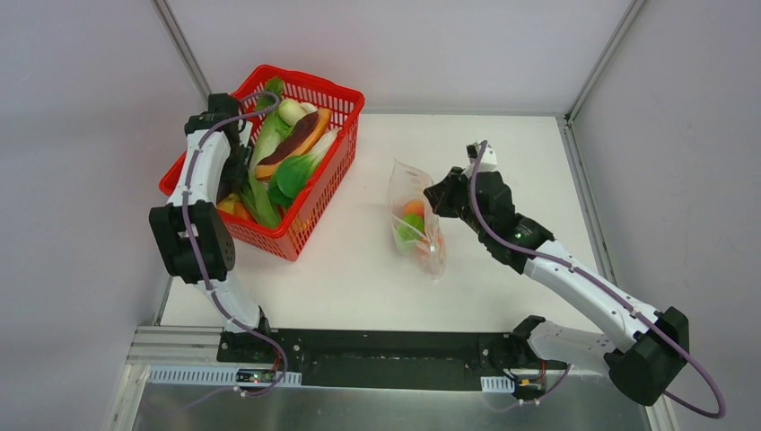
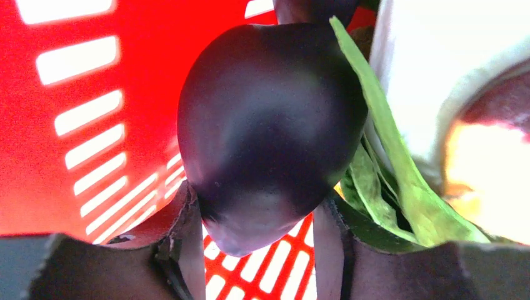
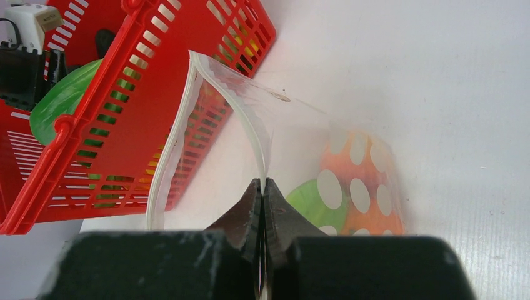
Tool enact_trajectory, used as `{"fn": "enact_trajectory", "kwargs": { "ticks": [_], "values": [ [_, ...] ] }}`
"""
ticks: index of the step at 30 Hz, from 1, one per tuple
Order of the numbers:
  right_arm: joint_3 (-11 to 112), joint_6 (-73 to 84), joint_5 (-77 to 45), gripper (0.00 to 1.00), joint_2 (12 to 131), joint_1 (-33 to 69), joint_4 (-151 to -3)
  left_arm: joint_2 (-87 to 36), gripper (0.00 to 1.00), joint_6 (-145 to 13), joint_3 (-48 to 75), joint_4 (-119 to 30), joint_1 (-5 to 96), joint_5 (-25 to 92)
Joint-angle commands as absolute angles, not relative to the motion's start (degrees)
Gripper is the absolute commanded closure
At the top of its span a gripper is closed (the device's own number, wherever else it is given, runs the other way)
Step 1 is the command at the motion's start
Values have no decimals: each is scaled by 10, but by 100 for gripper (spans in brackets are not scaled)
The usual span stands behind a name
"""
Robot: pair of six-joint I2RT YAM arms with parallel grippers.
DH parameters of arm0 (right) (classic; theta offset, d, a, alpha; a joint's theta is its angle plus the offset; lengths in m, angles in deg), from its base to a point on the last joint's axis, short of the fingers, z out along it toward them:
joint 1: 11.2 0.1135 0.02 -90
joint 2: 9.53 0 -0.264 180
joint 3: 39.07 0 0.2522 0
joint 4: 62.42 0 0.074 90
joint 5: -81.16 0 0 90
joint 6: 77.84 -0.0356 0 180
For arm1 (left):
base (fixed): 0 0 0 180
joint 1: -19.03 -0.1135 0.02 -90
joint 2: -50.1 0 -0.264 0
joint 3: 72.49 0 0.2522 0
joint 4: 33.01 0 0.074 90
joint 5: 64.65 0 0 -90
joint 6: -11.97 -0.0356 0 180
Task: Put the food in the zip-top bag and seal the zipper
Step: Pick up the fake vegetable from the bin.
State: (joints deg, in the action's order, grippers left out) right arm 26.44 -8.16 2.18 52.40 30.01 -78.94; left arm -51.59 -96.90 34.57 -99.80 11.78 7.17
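Observation:
My left gripper reaches into the red basket and is shut on the narrow end of a dark purple eggplant, one finger on each side. Green leaves and a pale white radish lie beside it. The clear zip-top bag hangs upright at mid-table with an orange fruit and a green piece inside. My right gripper is shut on the bag's zipper edge and holds the mouth open toward the basket. The right gripper also shows in the top view.
The basket stands at the table's far left corner and still holds several vegetables. Its side wall is close to the bag's mouth. Grey walls bound the table on the left, back and right.

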Motion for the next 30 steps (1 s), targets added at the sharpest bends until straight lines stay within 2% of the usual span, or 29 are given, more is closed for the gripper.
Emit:
{"fn": "enact_trajectory", "kwargs": {
  "ticks": [1, 4, 11, 20, 30],
  "values": [
    [267, -83, 16, 99, 515, 297, -764, -452, 75, -948, 369, -1040, 111, 132],
    [266, -87, 13, 99, 513, 297, -764, -396, 78, -952, 340, -1016, 111, 171],
    [265, -95, 5, 99, 514, 297, -764, -329, 79, -937, 308, -1009, 111, 229],
    [262, -101, 4, 99, 511, 297, -764, -308, 76, -873, 270, -971, 111, 417],
    [262, -104, 1, 99, 510, 297, -764, -270, 75, -660, 186, -775, 112, 573]
  ]
}}
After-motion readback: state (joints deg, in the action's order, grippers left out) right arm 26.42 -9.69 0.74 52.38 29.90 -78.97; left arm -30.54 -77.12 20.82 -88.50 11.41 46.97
